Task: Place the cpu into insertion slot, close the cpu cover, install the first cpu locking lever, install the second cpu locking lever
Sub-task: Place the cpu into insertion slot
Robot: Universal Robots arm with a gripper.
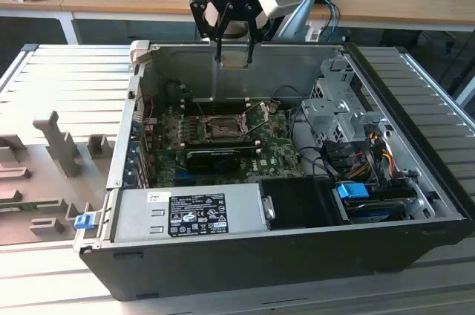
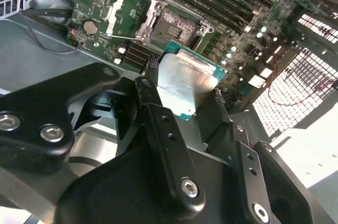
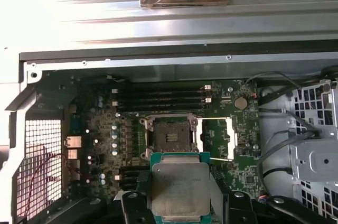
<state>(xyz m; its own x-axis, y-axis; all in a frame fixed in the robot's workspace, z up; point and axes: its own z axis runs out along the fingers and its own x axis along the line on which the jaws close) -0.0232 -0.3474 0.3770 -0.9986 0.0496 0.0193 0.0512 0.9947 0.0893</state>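
Item: hand (image 1: 234, 57), fingers clamped on opposite edges of the cpu (image 3: 180, 189), pale metal face towards the first wrist camera. Location: in the exterior view we place the hand high over the open computer case (image 1: 245, 255), well above the motherboard (image 1: 278, 151). The case lies on a slatted metal worktop (image 1: 59, 77). Item: insertion slot (image 3: 170, 137), open, dark contact field exposed and nothing seated in it. Item: cpu cover (image 3: 217, 138), swung clear to one side of the slot, with a thin wire locking lever (image 2: 127, 36) running along its edge. Hazards, as we judge them:
1. The grip takes only the chip's thin edges, so a jolt could tilt the chip or drop it onto the board.
2. A chip set down tilted or turned the wrong way could bend the slot's fine contacts.
3. A descent off line could bring the chip down on the slot's metal rim or the memory slots (image 3: 158, 97) just beside it.
4. The fingers could knock the cover or snag the raised lever.
5. The case wall behind the hand could catch a finger on a low approach.
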